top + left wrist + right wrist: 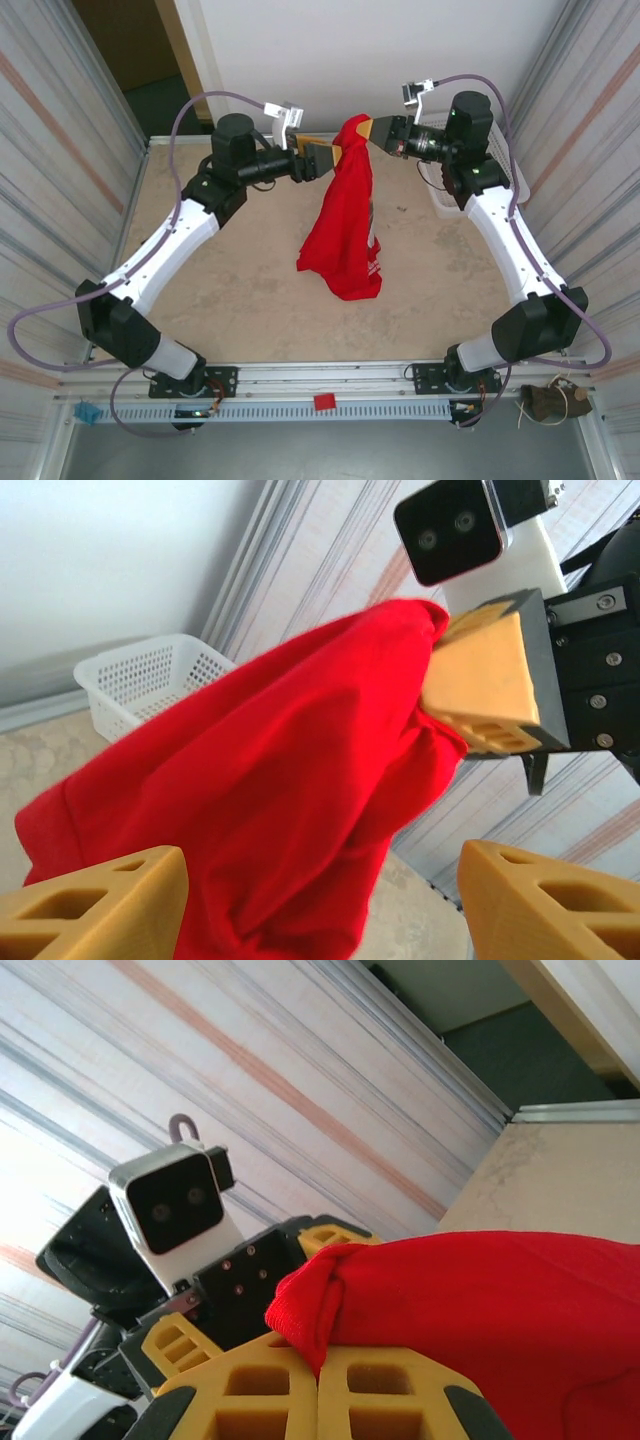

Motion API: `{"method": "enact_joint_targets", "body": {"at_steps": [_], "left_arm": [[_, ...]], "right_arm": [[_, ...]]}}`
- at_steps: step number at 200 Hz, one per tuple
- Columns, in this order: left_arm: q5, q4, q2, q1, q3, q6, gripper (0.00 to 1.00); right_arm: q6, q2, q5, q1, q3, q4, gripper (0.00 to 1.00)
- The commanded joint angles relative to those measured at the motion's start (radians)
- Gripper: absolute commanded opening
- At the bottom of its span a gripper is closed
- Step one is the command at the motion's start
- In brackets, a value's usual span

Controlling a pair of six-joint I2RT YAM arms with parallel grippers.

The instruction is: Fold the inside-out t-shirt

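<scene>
The right gripper (pixel 371 131) is clamped on a bunched fold of the red t-shirt (pixel 340 225), its two yellow fingers (pixel 298 1400) pressed together under the cloth. The left gripper (pixel 320 885) stands spread wide just beside the shirt and grasps nothing (the left wrist view cuts both its fingers off low down). The shirt hangs from the pinch over the middle of the table (pixel 240 280), its lower end crumpled on the surface. White print at its hem is too small to read. The white basket (pixel 150 675) sits far right, largely hidden behind the right arm.
</scene>
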Motion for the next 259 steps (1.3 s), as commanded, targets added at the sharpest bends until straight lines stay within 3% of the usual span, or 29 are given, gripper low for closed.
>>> {"method": "enact_joint_targets", "body": {"at_steps": [1,53,78,100,120,152,168,179,220,259], "left_arm": [[-0.008,-0.006,0.046,-0.002,0.024,0.059,0.72],[-0.032,0.067,0.083,-0.023,-0.008,0.025,0.69],[-0.025,0.086,0.117,-0.023,0.028,0.006,0.61],[0.002,0.108,0.142,-0.023,0.054,-0.013,0.39],[0.044,0.125,0.147,-0.022,0.056,-0.024,0.00],[0.129,0.230,0.088,0.020,-0.026,-0.110,0.00],[0.159,0.318,0.058,0.043,-0.077,-0.192,0.00],[0.171,0.354,0.048,0.050,-0.096,-0.234,0.00],[0.177,0.427,0.052,0.060,-0.128,-0.341,0.00],[0.188,0.489,0.062,0.070,-0.140,-0.409,0.00]], "right_arm": [[0.011,-0.028,-0.036,0.000,-0.014,0.036,0.00],[0.007,-0.031,-0.051,0.007,-0.023,0.024,0.00],[-0.002,-0.046,-0.053,0.008,-0.042,0.012,0.00],[-0.014,-0.058,-0.054,0.008,-0.068,0.004,0.00],[-0.032,-0.061,-0.051,-0.015,-0.092,-0.012,0.00],[-0.052,-0.028,-0.016,-0.118,-0.145,-0.031,0.01],[-0.048,0.017,-0.013,-0.154,-0.153,-0.035,0.44],[-0.040,0.030,-0.017,-0.164,-0.157,-0.037,0.55],[-0.072,-0.087,0.051,-0.115,-0.183,-0.111,0.59],[-0.304,-0.193,0.358,0.060,-0.177,-0.345,0.62]]}}
